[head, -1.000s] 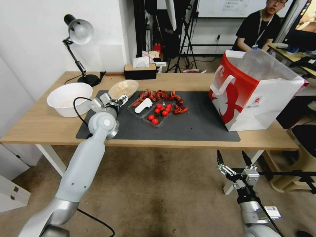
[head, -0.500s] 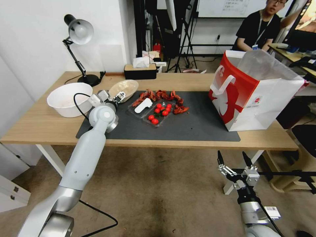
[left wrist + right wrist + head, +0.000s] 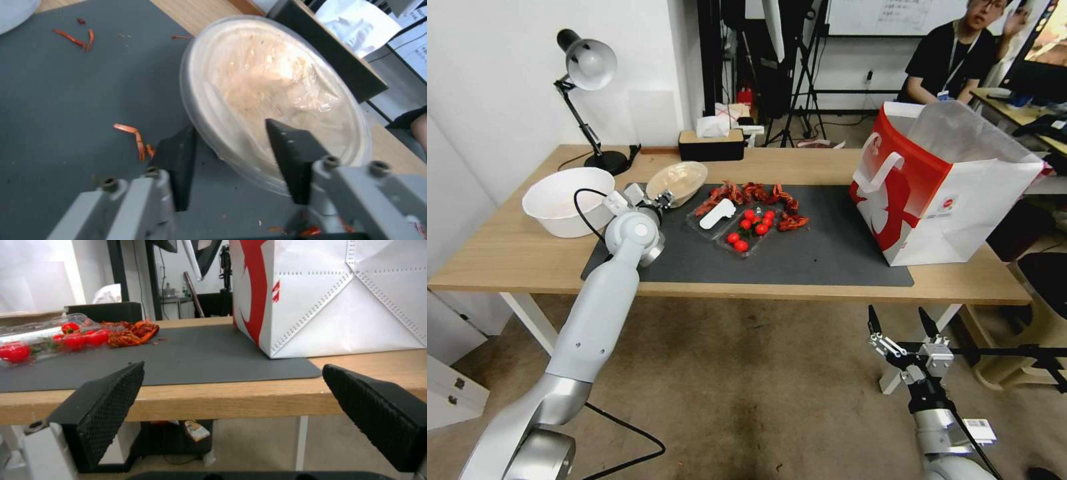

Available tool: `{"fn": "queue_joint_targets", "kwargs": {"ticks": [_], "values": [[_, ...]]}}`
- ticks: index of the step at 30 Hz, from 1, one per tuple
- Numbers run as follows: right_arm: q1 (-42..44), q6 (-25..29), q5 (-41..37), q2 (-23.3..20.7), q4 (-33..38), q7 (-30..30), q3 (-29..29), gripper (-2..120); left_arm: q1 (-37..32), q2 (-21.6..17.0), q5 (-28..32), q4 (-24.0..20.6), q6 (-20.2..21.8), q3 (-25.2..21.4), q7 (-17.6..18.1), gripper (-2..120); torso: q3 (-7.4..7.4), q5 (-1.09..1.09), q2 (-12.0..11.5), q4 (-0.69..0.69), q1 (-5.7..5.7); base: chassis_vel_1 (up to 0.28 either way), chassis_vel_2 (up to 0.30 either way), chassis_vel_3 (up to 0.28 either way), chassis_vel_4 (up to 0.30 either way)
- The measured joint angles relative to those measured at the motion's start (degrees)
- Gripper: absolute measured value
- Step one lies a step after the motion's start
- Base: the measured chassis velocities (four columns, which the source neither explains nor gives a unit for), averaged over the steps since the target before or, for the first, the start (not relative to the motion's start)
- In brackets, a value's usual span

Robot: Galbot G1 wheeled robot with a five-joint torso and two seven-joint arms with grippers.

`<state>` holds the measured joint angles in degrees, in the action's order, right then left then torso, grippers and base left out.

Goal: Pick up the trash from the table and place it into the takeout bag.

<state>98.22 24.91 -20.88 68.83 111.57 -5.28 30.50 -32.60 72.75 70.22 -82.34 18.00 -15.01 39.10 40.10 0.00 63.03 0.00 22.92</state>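
The shallow beige bowl [image 3: 678, 180] rests tilted at the far left corner of the dark grey mat [image 3: 827, 257] on the table [image 3: 507, 253]. In the left wrist view my left gripper [image 3: 229, 125] is closing and straddles the near rim of the bowl [image 3: 276, 76], which holds crumpled clear film. One finger is outside the rim, the other over the inside. In the head view the left gripper [image 3: 664, 197] is at the bowl's front edge. The takeout bag [image 3: 940, 187] stands open at the table's right end. My right gripper [image 3: 902, 327] is held open in front of the table's front edge.
A clear tray of cherry tomatoes [image 3: 750, 230], red shell scraps [image 3: 754, 193] and a white plastic piece [image 3: 718, 213] lie mid-mat. A large white bowl [image 3: 567, 200] sits left of my arm. A desk lamp [image 3: 587, 67] and tissue box [image 3: 710, 143] stand at the back.
My left wrist has pushed a little farther over the table toward the bowl, bringing the fingers up to its rim. The right arm has not moved.
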Motion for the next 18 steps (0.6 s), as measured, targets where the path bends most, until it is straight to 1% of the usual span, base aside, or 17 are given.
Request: {"fn": "queue_joint_targets", "kwargs": {"ticks": [2,4,5,8,9,10,11,12,15,16,18], "values": [[0.1,0.0,0.0,0.1,0.1,0.0,0.0,100,-0.3,0.0,0.0,-0.2,-0.2,0.0,-0.5,30,0.00,0.00,0.0,0.00,0.00,0.000,0.000,0.000,0.000],[0.1,0.1,0.0,0.1,0.1,0.0,0.0,100,-0.3,0.0,0.0,-0.2,-0.3,0.1,-0.6,28,0.00,0.00,0.0,0.00,0.00,0.000,0.000,0.000,0.000],[0.2,0.1,0.0,0.1,0.1,0.0,0.1,100,-0.4,0.0,0.0,-0.3,-0.8,0.1,-1.1,21,0.00,0.00,0.0,0.00,0.00,0.000,0.000,0.000,0.000],[0.2,0.2,0.0,0.1,0.1,0.1,0.2,100,-0.4,0.0,-0.1,-0.5,-2.2,0.1,-2.6,7,0.00,0.00,0.0,0.00,0.00,0.000,0.000,0.000,0.000],[0.2,0.2,0.0,0.1,0.1,0.1,0.2,100,-0.4,0.0,-0.1,-0.5,-2.2,0.1,-2.6,7,0.00,0.00,0.0,0.00,0.00,0.000,0.000,0.000,0.000],[0.2,0.2,0.1,0.1,0.1,0.1,0.2,100,-0.5,0.0,-0.1,-0.5,-2.8,0.1,-3.3,2,0.00,0.01,0.0,0.00,0.00,0.000,0.000,0.000,0.000],[0.2,0.2,0.1,0.1,0.1,0.1,0.2,100,-0.6,0.0,-0.2,-0.6,-3.7,0.1,-4.2,0,0.00,0.00,0.0,0.00,0.00,0.000,0.000,0.000,0.000],[0.2,0.2,0.1,0.1,0.1,0.1,0.2,100,-0.6,0.0,-0.2,-0.6,-3.7,0.1,-4.2,0,0.00,0.00,0.0,0.00,0.00,0.000,0.000,0.000,0.000],[0.2,0.2,0.1,0.1,0.2,0.1,0.2,100,-0.7,0.0,-0.7,-0.9,-6.2,0.2,-6.7,0,0.00,0.01,0.0,0.00,0.00,0.000,0.000,0.000,0.000],[0.2,0.2,0.1,0.1,0.2,0.1,0.2,100,-0.7,0.0,-0.7,-0.9,-6.2,0.2,-6.7,0,0.00,0.01,0.0,0.00,0.00,0.000,0.000,0.000,0.000],[0.2,0.2,0.1,0.1,0.3,0.1,0.2,100,-0.6,0.0,-1.5,-1.1,-8.1,0.2,-9.1,0,0.00,0.00,0.0,0.00,0.00,0.000,0.000,0.000,0.000]]}}
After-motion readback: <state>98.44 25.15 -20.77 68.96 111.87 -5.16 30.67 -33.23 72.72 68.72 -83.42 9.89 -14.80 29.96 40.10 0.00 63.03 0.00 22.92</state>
